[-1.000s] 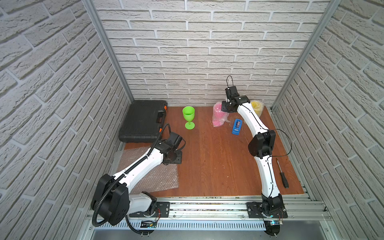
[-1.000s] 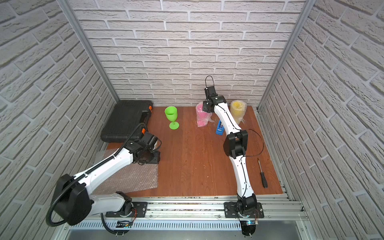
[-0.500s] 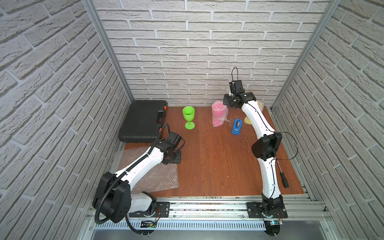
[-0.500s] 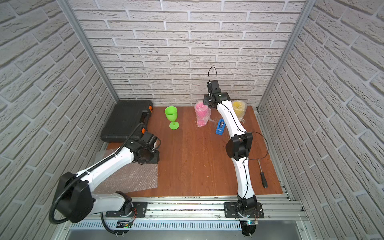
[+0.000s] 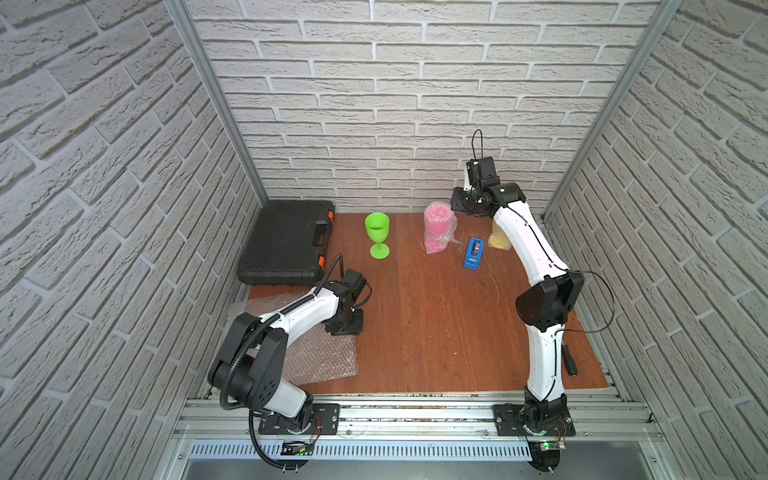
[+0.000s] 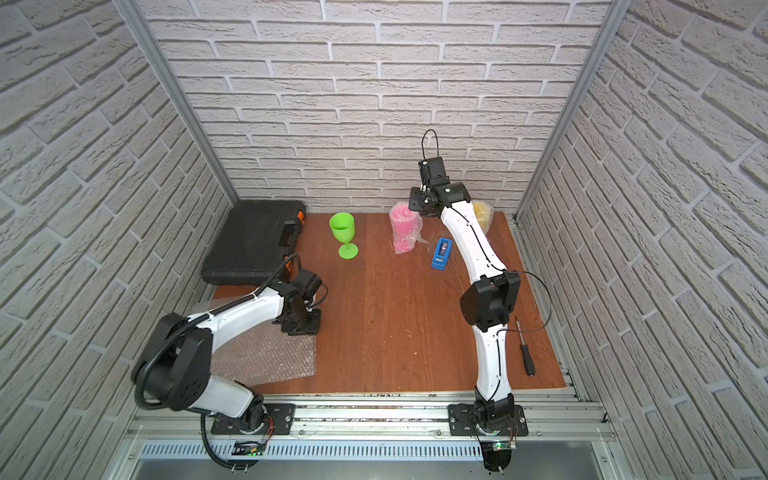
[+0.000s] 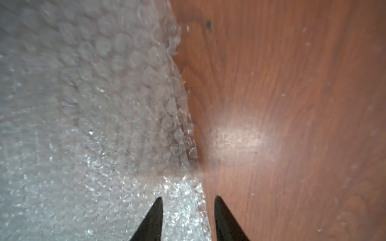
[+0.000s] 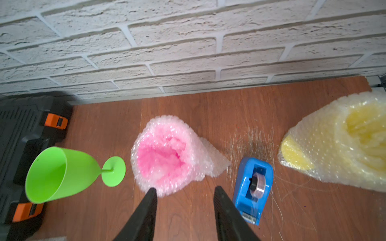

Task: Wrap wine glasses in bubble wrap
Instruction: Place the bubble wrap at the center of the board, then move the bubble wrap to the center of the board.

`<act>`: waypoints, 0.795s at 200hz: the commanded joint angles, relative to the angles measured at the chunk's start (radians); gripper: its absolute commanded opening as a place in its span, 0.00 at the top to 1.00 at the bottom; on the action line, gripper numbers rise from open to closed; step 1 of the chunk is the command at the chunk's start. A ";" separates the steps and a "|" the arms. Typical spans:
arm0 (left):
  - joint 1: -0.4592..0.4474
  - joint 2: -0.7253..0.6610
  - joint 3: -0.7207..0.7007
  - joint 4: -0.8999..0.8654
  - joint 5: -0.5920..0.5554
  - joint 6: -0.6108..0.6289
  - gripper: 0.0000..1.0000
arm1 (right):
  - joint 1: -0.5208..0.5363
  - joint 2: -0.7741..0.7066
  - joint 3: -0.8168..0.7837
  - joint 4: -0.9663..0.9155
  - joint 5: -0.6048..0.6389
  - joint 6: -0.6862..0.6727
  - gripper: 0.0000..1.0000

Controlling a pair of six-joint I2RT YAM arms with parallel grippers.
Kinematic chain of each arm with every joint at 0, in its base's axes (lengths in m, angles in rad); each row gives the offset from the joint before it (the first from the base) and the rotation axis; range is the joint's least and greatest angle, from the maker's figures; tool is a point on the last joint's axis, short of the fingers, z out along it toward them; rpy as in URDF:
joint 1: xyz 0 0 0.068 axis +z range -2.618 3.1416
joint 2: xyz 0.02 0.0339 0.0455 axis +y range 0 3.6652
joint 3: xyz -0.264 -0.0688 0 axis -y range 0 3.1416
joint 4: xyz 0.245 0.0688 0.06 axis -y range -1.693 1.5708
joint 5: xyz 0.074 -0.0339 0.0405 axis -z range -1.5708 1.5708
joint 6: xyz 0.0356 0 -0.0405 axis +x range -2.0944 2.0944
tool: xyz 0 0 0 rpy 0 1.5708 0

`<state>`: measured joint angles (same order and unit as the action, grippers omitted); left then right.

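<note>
Backing parted, empty right gripper off wrapped hot-pink plastic goblet; narrowing left gripper, not yet shut, over edge of clear bubble-wrap sheet, for neon-green goblet.

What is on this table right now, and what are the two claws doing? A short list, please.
Wrapped: pink goblet, yellow goblet, each in bubble wrap
Unwrapped: green goblet, upright
Spare wrap: flat bubble wrap sheet by the left arm
Left gripper: open, over the sheet's edge
Right gripper: open, empty, raised near the pink goblet
Other: blue tape dispenser, black case, screwdriver
</note>
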<state>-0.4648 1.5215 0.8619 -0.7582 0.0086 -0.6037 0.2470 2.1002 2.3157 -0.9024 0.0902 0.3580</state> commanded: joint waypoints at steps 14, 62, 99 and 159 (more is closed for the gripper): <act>0.014 0.071 -0.018 0.045 0.017 -0.008 0.73 | 0.021 -0.211 -0.168 0.060 -0.031 -0.005 0.54; -0.010 0.055 0.004 0.113 0.126 -0.024 1.00 | 0.023 -0.406 -0.419 0.107 -0.014 0.016 0.55; -0.149 0.093 0.130 0.159 0.183 -0.092 1.00 | 0.023 -0.529 -0.580 0.120 0.000 0.031 0.55; -0.388 0.379 0.491 0.225 0.206 -0.211 1.00 | 0.023 -0.630 -0.713 0.113 0.009 0.045 0.55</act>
<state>-0.7914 1.7977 1.2488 -0.5686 0.1898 -0.7467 0.2657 1.5192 1.6291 -0.8215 0.0864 0.3885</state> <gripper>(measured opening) 0.046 0.447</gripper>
